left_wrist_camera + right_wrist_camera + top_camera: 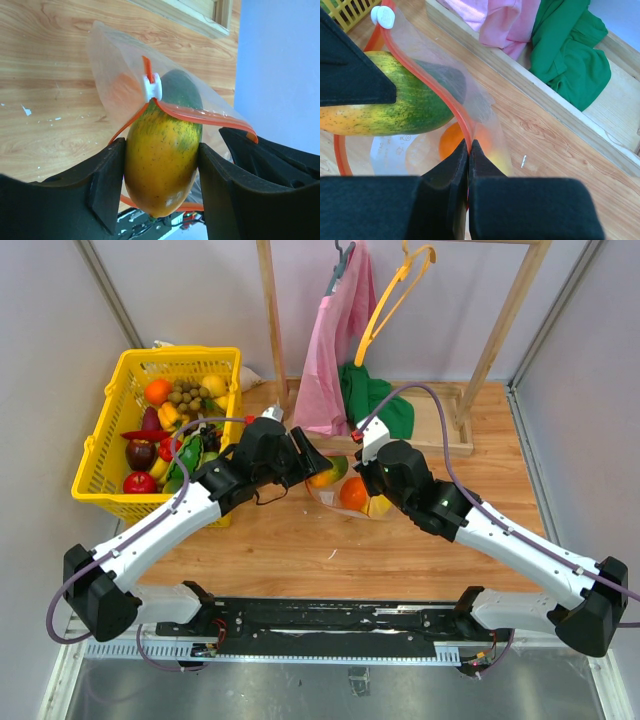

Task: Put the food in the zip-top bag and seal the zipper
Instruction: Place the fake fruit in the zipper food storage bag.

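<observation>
Yellow basket (120,502) at table's (300,550) left edge; pink garment (335,360), green cloth (360,390), yellow hanger (378,318) at far-edge wooden rack (271,320).

Two matching arms here: the left arm (165,530) and right arm (525,550) wear glossy white shells broken up by chunky black joint housings. A grey-purple cable (430,388) loops along each one. Up close, the left gripper (161,165) and right gripper (469,155) show thick, matte black, wedge-shaped fingers (102,190).
</observation>
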Controlling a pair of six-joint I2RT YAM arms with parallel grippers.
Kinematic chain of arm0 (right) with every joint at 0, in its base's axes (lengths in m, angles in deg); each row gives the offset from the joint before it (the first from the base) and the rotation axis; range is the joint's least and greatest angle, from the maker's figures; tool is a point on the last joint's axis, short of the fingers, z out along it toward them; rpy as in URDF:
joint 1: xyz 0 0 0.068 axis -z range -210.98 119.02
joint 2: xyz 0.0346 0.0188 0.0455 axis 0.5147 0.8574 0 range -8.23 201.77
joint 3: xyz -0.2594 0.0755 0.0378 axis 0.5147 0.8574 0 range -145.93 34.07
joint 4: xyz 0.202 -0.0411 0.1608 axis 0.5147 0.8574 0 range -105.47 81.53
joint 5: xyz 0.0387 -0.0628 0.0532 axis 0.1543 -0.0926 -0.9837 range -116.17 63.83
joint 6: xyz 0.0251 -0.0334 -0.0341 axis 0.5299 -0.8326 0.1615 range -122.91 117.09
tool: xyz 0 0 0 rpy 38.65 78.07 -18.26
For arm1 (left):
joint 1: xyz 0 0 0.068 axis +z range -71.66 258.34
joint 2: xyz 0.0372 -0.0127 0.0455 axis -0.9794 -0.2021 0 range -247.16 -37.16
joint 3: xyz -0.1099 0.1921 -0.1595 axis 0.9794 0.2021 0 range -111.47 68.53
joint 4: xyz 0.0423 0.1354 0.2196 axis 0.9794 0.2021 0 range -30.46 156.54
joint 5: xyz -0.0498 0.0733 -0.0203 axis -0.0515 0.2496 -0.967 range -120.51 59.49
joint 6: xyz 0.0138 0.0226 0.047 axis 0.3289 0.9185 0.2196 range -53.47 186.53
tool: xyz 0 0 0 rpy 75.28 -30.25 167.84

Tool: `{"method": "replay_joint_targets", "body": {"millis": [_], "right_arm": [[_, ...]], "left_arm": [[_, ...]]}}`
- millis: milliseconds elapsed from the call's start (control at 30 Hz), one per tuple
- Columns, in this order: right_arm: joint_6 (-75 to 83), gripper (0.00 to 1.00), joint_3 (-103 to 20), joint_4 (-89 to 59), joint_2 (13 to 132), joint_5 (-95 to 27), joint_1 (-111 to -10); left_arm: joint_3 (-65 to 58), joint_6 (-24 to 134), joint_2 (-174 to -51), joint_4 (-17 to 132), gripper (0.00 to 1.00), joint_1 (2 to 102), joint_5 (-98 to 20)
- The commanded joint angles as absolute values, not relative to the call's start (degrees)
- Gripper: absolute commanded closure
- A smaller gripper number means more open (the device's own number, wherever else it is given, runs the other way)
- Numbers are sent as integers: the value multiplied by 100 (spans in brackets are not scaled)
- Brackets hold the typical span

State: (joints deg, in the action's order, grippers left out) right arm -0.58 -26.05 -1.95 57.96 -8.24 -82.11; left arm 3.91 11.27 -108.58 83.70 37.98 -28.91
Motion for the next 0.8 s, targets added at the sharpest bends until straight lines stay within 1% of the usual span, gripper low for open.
{"method": "replay_joint_targets", "body": {"millis": [0,100,400,567,767], "right_arm": [[8,99,-2556,-370,5720,-881,-8309],[9,99,-2555,-375,5728,-886,-8309],[9,99,-2578,-365,5748,-903,-8309],[1,99,-2586,-365,5751,-903,-8310],[-1,99,-2567,-369,5733,-847,-8310]], "left_arm": [[486,1015,-10758,8267,44,3747,-2509],[482,1015,-10719,8290,38,3739,-2496],[460,1114,-10599,8450,29,3738,-2533],[419,1169,-10551,8587,29,3738,-2559],[368,1339,-10428,9130,29,3738,-2587]]}}
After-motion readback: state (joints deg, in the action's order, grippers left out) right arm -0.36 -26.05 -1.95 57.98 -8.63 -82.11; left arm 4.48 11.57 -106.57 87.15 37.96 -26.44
